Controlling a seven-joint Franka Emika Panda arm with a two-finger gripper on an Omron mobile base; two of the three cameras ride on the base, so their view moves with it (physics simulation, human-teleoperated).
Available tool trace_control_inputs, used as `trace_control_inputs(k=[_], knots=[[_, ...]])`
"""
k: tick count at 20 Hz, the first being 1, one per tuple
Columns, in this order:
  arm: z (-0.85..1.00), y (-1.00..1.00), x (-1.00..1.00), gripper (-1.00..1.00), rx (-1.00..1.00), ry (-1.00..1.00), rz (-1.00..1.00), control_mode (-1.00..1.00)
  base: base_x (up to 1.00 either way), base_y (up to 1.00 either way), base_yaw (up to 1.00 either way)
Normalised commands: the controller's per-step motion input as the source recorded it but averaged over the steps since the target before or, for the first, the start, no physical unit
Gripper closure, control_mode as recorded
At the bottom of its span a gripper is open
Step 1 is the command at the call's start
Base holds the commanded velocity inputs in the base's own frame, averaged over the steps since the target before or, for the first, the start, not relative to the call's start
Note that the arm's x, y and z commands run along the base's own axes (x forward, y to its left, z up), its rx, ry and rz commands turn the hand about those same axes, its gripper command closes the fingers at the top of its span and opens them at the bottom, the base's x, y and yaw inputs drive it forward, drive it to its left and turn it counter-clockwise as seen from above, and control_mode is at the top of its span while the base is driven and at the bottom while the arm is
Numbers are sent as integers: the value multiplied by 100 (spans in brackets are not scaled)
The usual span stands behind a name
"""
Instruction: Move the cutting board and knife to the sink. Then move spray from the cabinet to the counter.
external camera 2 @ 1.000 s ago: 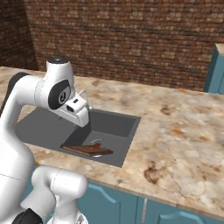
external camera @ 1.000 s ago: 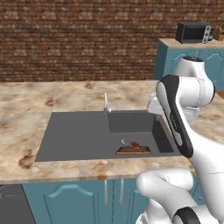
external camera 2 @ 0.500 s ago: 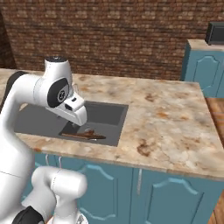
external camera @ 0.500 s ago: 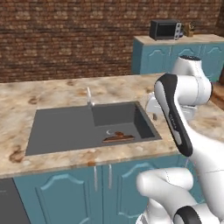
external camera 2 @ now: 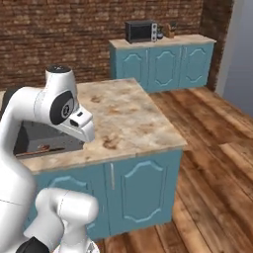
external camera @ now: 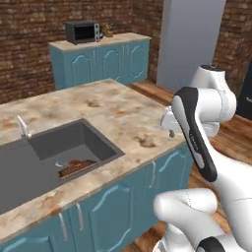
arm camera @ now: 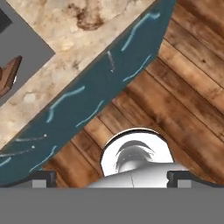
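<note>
The dark brown cutting board lies in the grey sink at the left, and its corner shows at the hand view's left edge. I cannot tell the knife apart from the board. My gripper hangs over the floor in front of the beige counter, well away from the sink. Its dark fingertips stand wide apart and open, with nothing between them. In the right base view the gripper only seems to hover over the counter. The spray and the cabinet are out of view.
Teal base cabinets with a microwave stand against the brick back wall. A faucet rises behind the sink. Wooden floor spreads to the right of the counter island. A tall grey panel stands at the far right.
The whole picture has shifted: the base has swung right, so the sink slid left and the back cabinets and floor came into view. The arm keeps its pose and the gripper stays open.
</note>
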Motion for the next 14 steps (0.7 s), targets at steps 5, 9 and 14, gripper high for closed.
trace_control_inputs(k=[5,9,14], knots=[[0,0,0,-100,0,0,0,100,0,-17,-89],[0,0,0,-100,0,0,0,100,6,-18,-86],[0,0,0,-100,0,0,0,100,46,-16,-71]])
